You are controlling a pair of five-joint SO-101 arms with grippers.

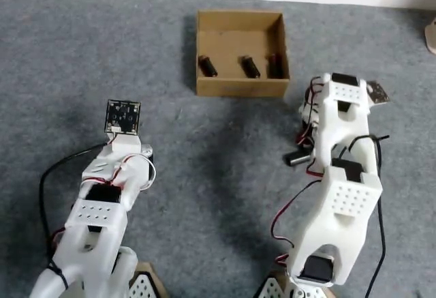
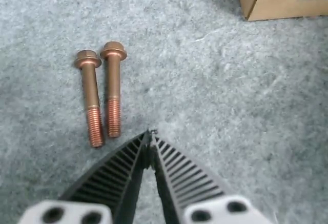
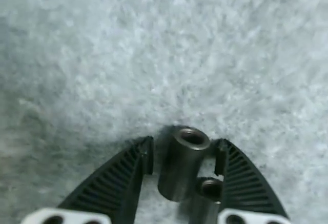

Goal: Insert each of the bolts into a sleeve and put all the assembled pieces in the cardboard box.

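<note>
Closing right gripper [image 3: 184, 147], its fingers [image 3: 125, 175] wide around one sleeve [image 3: 182, 167], might nip the neighbouring sleeve [image 3: 209, 189]; left gripper [image 2: 149, 134] rests closed, empty.

Coppery metal bolts [image 2: 113, 90], dull dark metal sleeve [image 3: 182, 165], matt cardboard box [image 1: 242, 86], rough felt-like cloth [image 1: 204, 175], ribbed, probably plastic jaws

I count two loose bolts on the table [image 1: 204, 175]: one bolt [image 2: 89, 98] and a second bolt [image 2: 113, 88] just beside it. Bare sleeves come to two as well: one sleeve [image 3: 182, 165] and another sleeve [image 3: 207, 190] touching it. There is one cardboard box [image 1: 238, 84] near the table's far edge, and along its near wall I count three assembled pieces: first piece [image 1: 207, 66], second piece [image 1: 249, 67], third piece [image 1: 274, 65]. My arms make two: left arm [image 1: 102, 202], right arm [image 1: 347, 196].
</note>
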